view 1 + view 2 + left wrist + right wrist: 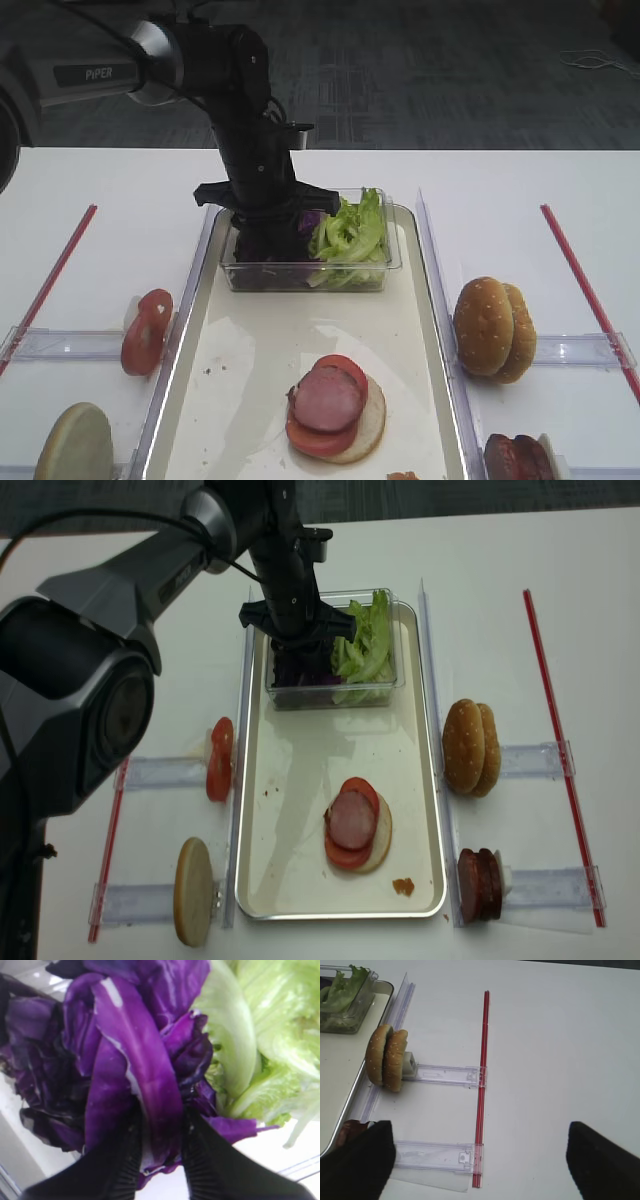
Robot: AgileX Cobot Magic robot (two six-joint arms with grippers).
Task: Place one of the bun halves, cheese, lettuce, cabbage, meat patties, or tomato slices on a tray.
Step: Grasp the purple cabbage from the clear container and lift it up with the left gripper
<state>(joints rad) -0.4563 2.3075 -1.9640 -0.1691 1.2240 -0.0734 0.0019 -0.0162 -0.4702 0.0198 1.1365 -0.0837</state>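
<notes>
My left gripper [160,1130] is shut on a leaf of purple cabbage [145,1075] inside the clear box [300,275] at the far end of the tray [250,360]. Green lettuce [350,235] fills the box's right half. On the tray's near end lies a bun half topped with tomato and a meat slice [328,405]. Two bun halves [493,328] stand on edge right of the tray, with meat patties [517,458] nearer me. Tomato slices [146,330] and another bun half [75,445] are to the left. My right gripper [479,1132] hangs open over bare table. No cheese is in view.
Clear plastic rails [442,1074] hold the food on both sides of the tray. Red strips [482,1060] run along the table at far left and far right. A small orange smear [403,886] marks the tray's near right corner.
</notes>
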